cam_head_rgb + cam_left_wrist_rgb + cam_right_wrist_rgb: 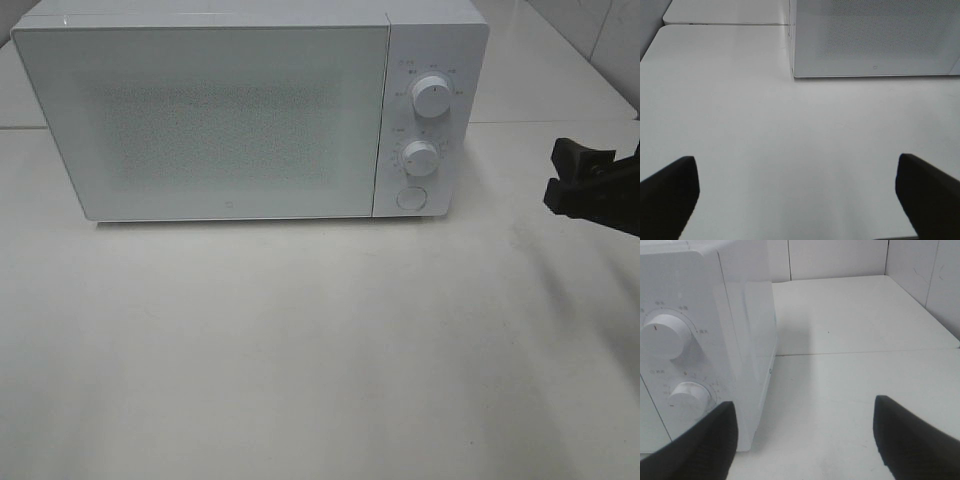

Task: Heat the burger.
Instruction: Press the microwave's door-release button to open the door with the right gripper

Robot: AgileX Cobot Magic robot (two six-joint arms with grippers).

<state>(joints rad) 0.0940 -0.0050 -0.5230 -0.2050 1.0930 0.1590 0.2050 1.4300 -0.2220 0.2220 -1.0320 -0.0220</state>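
A white microwave [230, 115] stands at the back of the table with its frosted door shut. It has two round knobs, an upper knob [432, 95] and a lower knob [421, 157], and a round button [410, 198]. The burger is not in view in any frame. My right gripper [580, 172] is open and empty, hovering to the right of the microwave's control panel [675, 365]. My left gripper [797, 195] is open and empty above bare table in front of the microwave's left corner [792, 70]; it is out of the high view.
The white table [300, 350] spreads in front of the microwave. A seam runs across the tabletop behind the right gripper [865, 352]. A tiled wall [920, 275] rises at the far right. The table's left edge shows in the left wrist view [652, 45].
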